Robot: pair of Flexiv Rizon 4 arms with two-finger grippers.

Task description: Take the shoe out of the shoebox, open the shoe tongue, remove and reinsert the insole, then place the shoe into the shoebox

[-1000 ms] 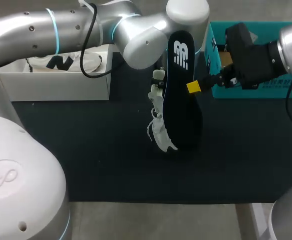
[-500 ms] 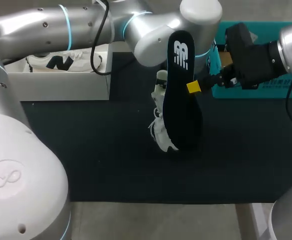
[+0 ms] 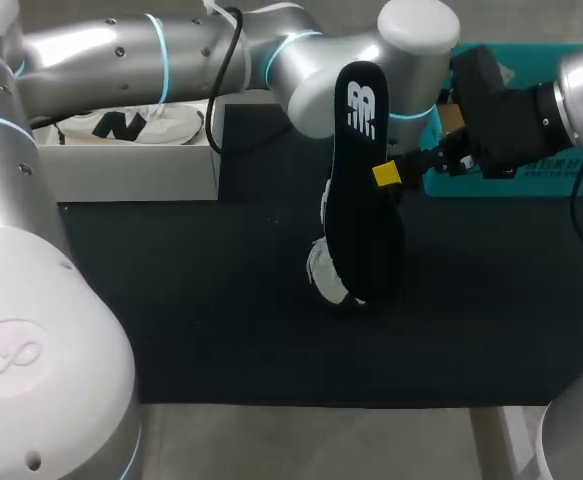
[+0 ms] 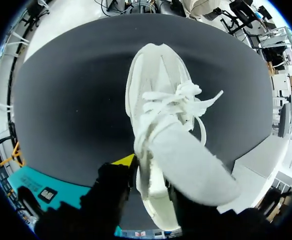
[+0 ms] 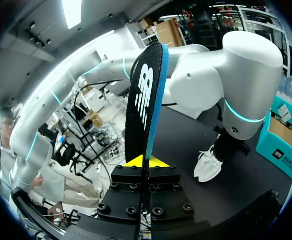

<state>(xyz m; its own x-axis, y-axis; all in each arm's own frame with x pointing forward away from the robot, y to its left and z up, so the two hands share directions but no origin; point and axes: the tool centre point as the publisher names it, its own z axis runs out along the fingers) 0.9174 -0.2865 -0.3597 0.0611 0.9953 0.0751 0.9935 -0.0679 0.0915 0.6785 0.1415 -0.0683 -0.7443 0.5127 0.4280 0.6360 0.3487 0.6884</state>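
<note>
Movement first, from above: the left arm (image 3: pixel 171 50) has swung further right over the last second. It has carried the white shoe (image 3: pixel 325 278) until most of it sits behind the black insole (image 3: pixel 369 200). The right gripper (image 3: pixel 389 173) keeps that insole pinched upright above the table (image 3: pixel 191 300), unmoved, with the teal shoebox (image 3: pixel 471 186) behind it.

From the left wrist, the left gripper (image 4: pixel 147 174) is opening on the shoe's heel, toe hanging toward the table, tongue and laces loose.

From the right wrist, the insole stands on edge between closed yellow tips, the shoe low beyond it. To me the insole is out, and the shoe is being set down on the table and released.
</note>
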